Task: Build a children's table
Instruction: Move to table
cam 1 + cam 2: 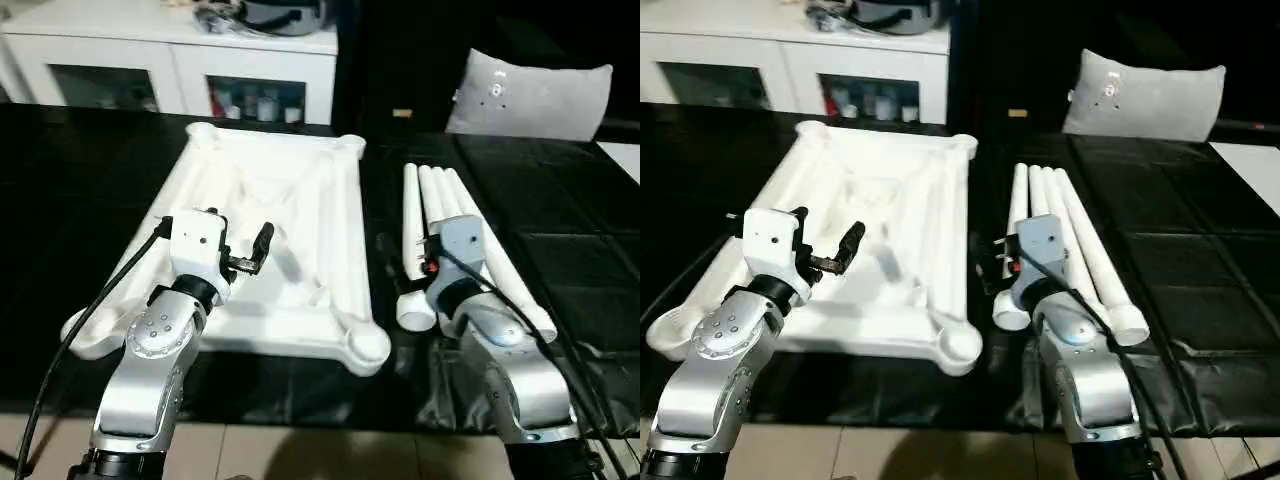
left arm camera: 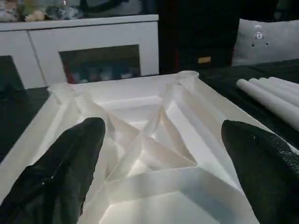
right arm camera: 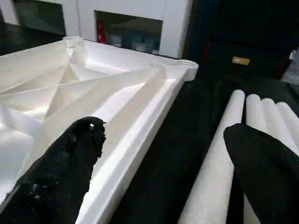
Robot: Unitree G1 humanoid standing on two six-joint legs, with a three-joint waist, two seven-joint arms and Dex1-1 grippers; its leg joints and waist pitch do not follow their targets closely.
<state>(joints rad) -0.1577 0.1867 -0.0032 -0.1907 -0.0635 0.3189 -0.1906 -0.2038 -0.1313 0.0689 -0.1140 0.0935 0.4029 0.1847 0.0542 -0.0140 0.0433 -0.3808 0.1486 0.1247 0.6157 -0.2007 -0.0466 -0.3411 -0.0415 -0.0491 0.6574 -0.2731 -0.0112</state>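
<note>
Nothing is assembled yet, judging by how the parts lie. On the left, the left gripper (image 1: 250,255) hovers over the near half of the table top (image 1: 300,190), its jaws wide apart and holding nothing; its wrist view looks between the two black fingers (image 2: 65,168) straight onto the ribs. The top lies upside down on the black mat (image 1: 90,180), ribbed underside up, and the corner sockets that can be seen, such as the near right one (image 1: 365,350), are empty. To the right of the top, apart from it across a strip of mat, the four legs (image 1: 430,205) lie side by side, the leftmost a little apart from the others, pointing away from the robot. The right gripper (image 1: 990,265) hangs just over the leg nearest the top, jaws also spread and empty. What is left appears to be the whole job: lifting each leg and seating it in a socket, four times over, then turning the table upright.
</note>
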